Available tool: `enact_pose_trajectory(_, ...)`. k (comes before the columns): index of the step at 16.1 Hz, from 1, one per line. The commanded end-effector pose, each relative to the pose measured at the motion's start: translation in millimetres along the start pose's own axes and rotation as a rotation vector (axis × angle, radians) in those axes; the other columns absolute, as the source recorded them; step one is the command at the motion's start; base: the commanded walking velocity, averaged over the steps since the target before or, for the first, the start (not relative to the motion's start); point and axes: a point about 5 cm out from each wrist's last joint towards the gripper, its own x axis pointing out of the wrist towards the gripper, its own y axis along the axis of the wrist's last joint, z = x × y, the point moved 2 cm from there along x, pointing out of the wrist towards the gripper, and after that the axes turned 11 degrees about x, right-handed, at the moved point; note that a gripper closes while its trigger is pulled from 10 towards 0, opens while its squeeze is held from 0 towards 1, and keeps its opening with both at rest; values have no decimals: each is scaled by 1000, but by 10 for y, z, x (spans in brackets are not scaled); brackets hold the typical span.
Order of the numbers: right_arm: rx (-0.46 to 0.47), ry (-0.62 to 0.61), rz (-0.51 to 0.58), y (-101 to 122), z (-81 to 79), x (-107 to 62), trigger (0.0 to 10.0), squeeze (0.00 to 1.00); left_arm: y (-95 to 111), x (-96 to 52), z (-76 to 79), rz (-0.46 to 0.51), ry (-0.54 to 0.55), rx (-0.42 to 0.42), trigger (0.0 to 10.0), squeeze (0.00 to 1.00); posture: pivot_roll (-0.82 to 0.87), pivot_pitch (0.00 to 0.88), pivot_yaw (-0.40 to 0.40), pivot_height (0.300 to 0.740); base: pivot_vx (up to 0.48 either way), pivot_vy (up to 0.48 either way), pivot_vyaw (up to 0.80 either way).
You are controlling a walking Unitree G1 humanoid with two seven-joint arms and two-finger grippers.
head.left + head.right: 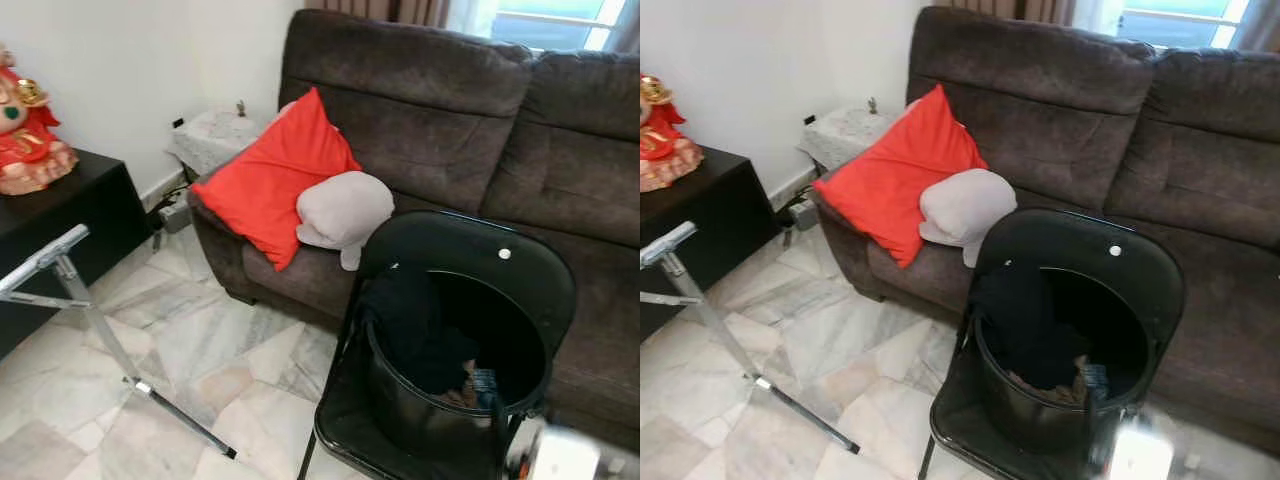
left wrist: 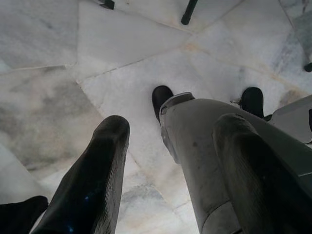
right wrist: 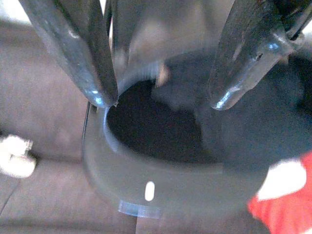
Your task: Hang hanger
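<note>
Marble floor (image 1: 200, 350) fronts a brown sofa (image 1: 450, 110). Right gripper (image 3: 161, 97), fingers parted and empty, hovers above the black bucket (image 1: 440, 400) of clothes on the chair (image 1: 520, 270); no hanger is discernible, so hanging has barely begun.

A blurred pale shape (image 1: 560, 455) sits at the lower edge beside the bucket (image 1: 440, 400), whose clothes (image 1: 425, 335) lie too dark to distinguish.

Left gripper (image 2: 170, 141) hangs pointing straight down, its two black fingers (image 2: 92, 180) spread well apart, nothing between them; just beyond them sit the robot's silver leg and black feet. Right gripper (image 3: 161, 97) also has its fingers (image 3: 239, 58) apart, holding nothing. A blurry white bit of the right arm (image 1: 560, 455) pokes in low.
</note>
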Motion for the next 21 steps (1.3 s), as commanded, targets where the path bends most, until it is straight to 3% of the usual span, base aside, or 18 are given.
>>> enact_pose_trajectory(1, -6, -13, 42, 170, -9, 111, 10000, 0, -121, -16, 57, -46, -22, -3, 10000, 0, -43, 41, 14, 740, 0, 0, 0)
enact_pose_trajectory(3, 28, -20, 82, 330, -52, 352, 10000, 0, -116, -16, 47, -43, -21, -8, 10000, 0, -45, 44, 24, 740, 0, 0, 0)
enact_pose_trajectory(5, 38, -9, 84, 370, -130, 455, 10000, 0, -119, -17, 39, -45, -20, -5, 10000, 0, -44, 46, 25, 740, 0, 0, 0)
enact_pose_trajectory(13, 43, 7, 19, 265, -251, 421, 10000, 0, -146, -24, 30, -59, -27, 16, 10000, 0, -33, 28, 39, 740, 122, 0, 0)
enact_pose_trajectory(21, 30, 31, 34, 305, -314, 472, 10000, 0, -150, -26, 31, -58, -27, 12, 10000, 0, -31, 12, 39, 740, 213, 0, 0)
